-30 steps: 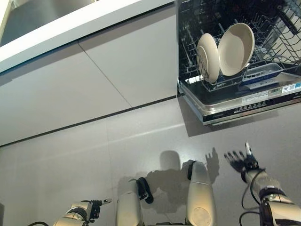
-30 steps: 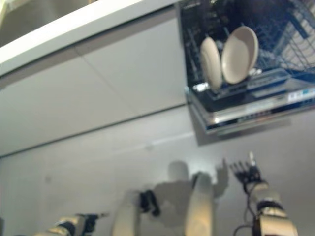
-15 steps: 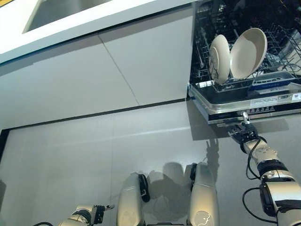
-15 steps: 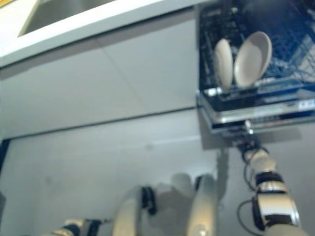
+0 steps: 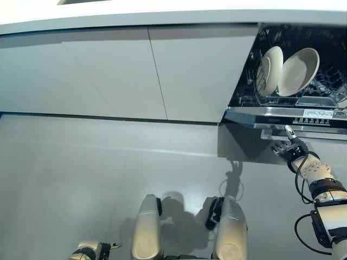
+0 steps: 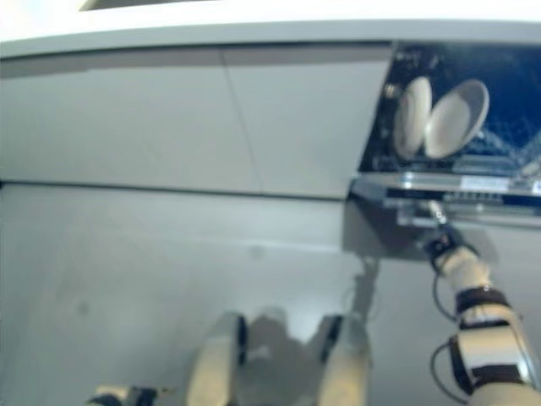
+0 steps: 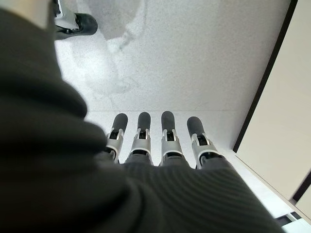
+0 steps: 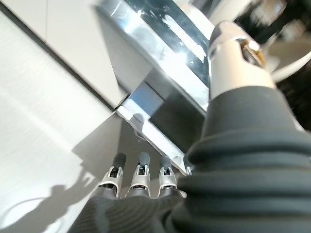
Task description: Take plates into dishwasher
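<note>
The right silver-grey arm reaches forward and up from the lower right, its dark-covered right hand [image 5: 290, 147] raised with fingers [image 8: 139, 167] straight in a row and the thumb apart, apparently holding nothing. The left hand [image 5: 93, 251] shows only at the lower edge, low by the body; its own wrist view shows its dark-tipped fingers [image 7: 144, 131] straight, side by side.

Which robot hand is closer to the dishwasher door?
The right hand. It is right at the front edge of the open dishwasher door. The left hand hangs low over the floor, far away.
</note>
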